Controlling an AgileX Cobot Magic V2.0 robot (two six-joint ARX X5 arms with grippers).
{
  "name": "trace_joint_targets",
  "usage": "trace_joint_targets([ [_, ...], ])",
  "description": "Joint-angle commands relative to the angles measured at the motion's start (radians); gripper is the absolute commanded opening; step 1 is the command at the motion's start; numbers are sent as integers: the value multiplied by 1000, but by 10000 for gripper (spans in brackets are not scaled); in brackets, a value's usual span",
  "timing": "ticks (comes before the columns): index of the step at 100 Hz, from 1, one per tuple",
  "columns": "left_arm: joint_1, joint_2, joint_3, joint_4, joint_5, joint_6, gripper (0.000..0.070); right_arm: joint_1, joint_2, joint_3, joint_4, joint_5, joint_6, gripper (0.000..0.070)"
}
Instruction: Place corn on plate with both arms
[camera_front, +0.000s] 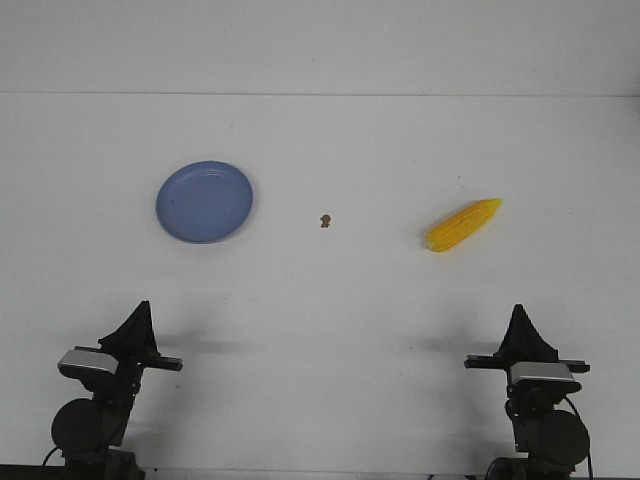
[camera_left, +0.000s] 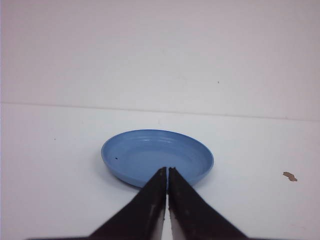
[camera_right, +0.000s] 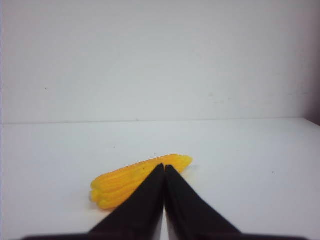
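The yellow corn (camera_front: 463, 224) lies on the white table at the right, tip pointing far right. It also shows in the right wrist view (camera_right: 125, 182), beyond my fingertips. The light blue plate (camera_front: 204, 201) sits empty at the left and shows in the left wrist view (camera_left: 150, 155). My left gripper (camera_front: 138, 312) is shut and empty near the front edge, well short of the plate; its tips (camera_left: 167, 171) point at the plate. My right gripper (camera_front: 520, 315) is shut and empty near the front edge, well short of the corn; its tips (camera_right: 164, 167) point at the corn.
A tiny brown speck (camera_front: 325, 220) lies on the table between plate and corn, also seen in the left wrist view (camera_left: 289, 176). A white wall rises behind the table's far edge.
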Motion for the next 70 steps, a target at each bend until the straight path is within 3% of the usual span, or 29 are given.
trace_joint_targets([
  [1, 0, 2, 34, -3, -4, -3, 13, 2, 0, 18, 7, -28, 23, 10],
  [14, 0, 29, 109, -72, -4, -16, 13, 2, 2, 97, -66, -42, 26, 10],
  [43, 0, 285, 409, -275, -5, -105, 13, 2, 192, 441, -463, -35, 27, 10],
  [70, 0, 674, 845, -628, -4, -108, 13, 2, 522, 805, -789, -35, 14, 10],
])
